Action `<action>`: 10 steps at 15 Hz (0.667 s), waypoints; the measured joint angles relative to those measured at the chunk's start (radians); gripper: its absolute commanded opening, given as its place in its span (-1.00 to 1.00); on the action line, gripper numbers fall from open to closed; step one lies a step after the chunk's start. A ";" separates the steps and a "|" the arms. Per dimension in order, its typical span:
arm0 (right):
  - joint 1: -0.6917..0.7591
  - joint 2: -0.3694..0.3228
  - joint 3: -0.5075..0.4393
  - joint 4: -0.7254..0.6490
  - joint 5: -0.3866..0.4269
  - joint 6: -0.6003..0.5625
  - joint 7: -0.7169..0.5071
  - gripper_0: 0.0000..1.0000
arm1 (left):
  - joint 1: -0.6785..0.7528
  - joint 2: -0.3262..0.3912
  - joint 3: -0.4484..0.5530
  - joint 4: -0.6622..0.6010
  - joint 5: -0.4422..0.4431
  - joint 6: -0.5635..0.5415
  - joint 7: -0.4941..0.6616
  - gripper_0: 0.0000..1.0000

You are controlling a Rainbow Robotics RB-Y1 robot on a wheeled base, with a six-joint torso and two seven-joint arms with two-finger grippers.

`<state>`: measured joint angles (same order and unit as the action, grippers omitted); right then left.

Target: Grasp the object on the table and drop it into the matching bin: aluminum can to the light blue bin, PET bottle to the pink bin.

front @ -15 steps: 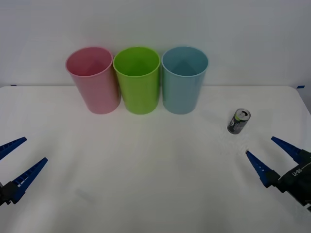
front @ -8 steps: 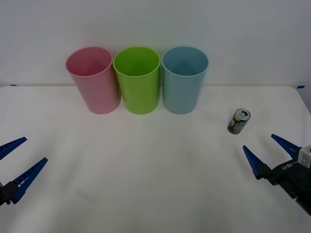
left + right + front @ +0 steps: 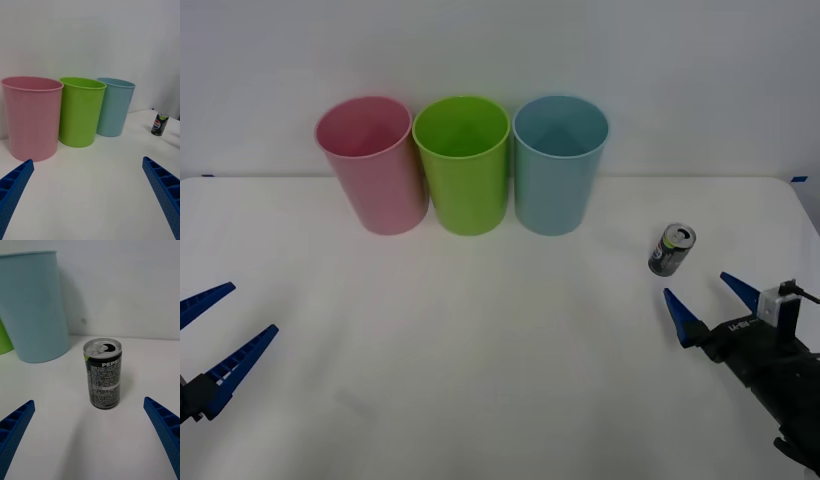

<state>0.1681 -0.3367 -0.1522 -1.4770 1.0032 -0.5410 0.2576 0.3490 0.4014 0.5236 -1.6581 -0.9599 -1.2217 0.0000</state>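
The aluminum can [image 3: 671, 250] stands upright on the white table [image 3: 500, 380] at the right, dark with a silver top; in the right wrist view the can [image 3: 104, 378] sits centred a short way ahead of the blue fingers [image 3: 15, 427]. My right gripper [image 3: 694, 283] is open, low over the table, just in front of the can and not touching it. The light blue bin [image 3: 558, 175] stands at the back, left of the can. The pink bin [image 3: 375, 175] is the leftmost of the row. My left gripper [image 3: 253, 308] hangs open at the table's left edge.
A lime green bin [image 3: 465, 175] stands between the pink and light blue bins, all three nearly touching along the back wall. Open white tabletop spreads between the bins and both arms. The left wrist view shows the can [image 3: 160, 124] far off beside the bins.
My right gripper has moved forward and slightly left toward the can, its fingers still open. The can, the bins and the left arm have not moved.
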 measured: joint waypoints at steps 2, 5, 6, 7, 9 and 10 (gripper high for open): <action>-0.019 0.017 -0.001 0.014 0.017 0.049 0.009 1.00 | 0.000 0.000 0.000 0.000 0.000 0.000 0.000 1.00; -0.046 0.040 -0.001 0.032 0.038 0.113 0.019 1.00 | 0.000 0.000 0.000 0.000 0.000 0.000 0.000 1.00; -0.069 0.045 -0.002 0.060 0.040 0.117 0.022 1.00 | 0.000 0.000 0.000 0.000 0.000 0.000 0.000 1.00; -0.094 0.048 -0.002 0.092 0.040 0.118 0.024 1.00 | 0.000 0.000 0.000 0.000 0.000 0.000 0.000 1.00; -0.138 0.056 -0.005 0.144 0.041 0.122 0.030 1.00 | 0.000 0.000 0.000 0.000 0.000 0.000 0.000 1.00; -0.157 0.063 -0.007 0.162 0.042 0.127 0.034 1.00 | 0.000 0.000 0.000 0.000 0.000 0.000 0.000 1.00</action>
<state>0.0109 -0.2739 -0.1594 -1.3145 1.0451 -0.4137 0.2912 0.3490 0.4014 0.5236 -1.6581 -0.9599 -1.2217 0.0000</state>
